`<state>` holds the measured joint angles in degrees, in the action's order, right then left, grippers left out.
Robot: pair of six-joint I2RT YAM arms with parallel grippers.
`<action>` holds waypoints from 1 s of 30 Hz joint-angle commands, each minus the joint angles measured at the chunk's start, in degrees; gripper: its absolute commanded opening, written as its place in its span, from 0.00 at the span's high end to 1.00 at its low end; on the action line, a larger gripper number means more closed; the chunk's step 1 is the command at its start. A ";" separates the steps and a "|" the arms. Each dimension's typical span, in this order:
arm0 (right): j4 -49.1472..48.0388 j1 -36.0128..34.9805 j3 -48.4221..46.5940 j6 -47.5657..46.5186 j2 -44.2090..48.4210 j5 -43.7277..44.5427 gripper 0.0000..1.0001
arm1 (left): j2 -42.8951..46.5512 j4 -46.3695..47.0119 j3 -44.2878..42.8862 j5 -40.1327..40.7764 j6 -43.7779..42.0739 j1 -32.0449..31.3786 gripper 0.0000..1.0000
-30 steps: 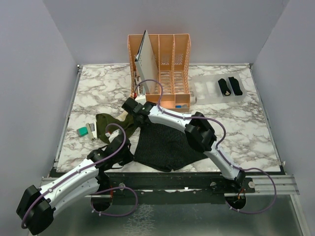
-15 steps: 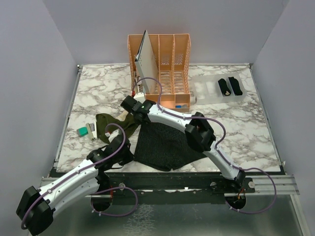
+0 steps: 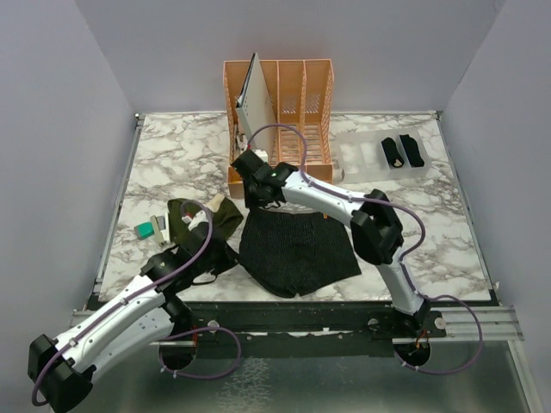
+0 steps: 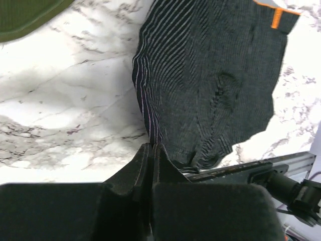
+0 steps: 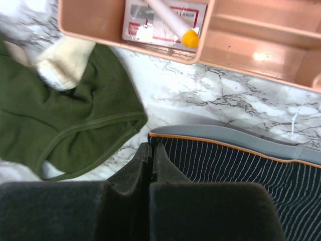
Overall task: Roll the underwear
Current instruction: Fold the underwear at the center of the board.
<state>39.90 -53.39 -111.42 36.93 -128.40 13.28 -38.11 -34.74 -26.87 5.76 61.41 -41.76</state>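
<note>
The finely striped black underwear [image 3: 297,249] lies spread near the table's front edge with its left side lifted, its grey, orange-trimmed waistband [image 5: 235,138] toward the back. My left gripper [image 4: 151,146] is shut on its left side edge [image 4: 145,100]. At the back left corner by the waistband, my right gripper [image 5: 151,146] is shut on the same cloth. In the top view the left gripper [image 3: 232,258] and right gripper [image 3: 256,205] sit along that left edge. The olive-green underwear [image 3: 200,219] with its cream waistband [image 5: 62,63] lies crumpled just to the left. Two rolled black bundles [image 3: 402,151] rest at the back right.
An orange desk organizer [image 3: 280,120] stands at the back centre, close behind my right gripper, its base [image 5: 241,30] holding a small box. A clear tray [image 3: 357,159] holds the rolled bundles. A teal block [image 3: 144,230] and a small white item lie at the left. The metal front rail [image 4: 261,170] runs beside the cloth.
My right gripper has shut on the striped underwear's corner and lifted it. The left arm rose and the olive underwear bunched up.
</note>
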 commanded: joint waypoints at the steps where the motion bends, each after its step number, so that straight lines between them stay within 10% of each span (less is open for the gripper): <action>1: -7.38 2.96 5.24 -0.18 6.27 -10.36 1.00 | -1.83 -3.32 -6.10 0.34 -3.25 -0.20 1.00; 15: -17.71 12.60 25.22 0.63 19.15 -17.76 1.00 | -11.66 3.58 -12.82 -10.24 -8.26 -2.54 1.00; 30: -19.26 20.11 39.00 -2.13 31.43 -19.90 1.00 | -31.30 13.48 -22.90 0.46 -1.57 -21.24 1.00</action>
<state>21.91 -34.98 -75.37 36.84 -101.08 -5.61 -65.36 -24.91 -46.46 2.48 58.11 -60.03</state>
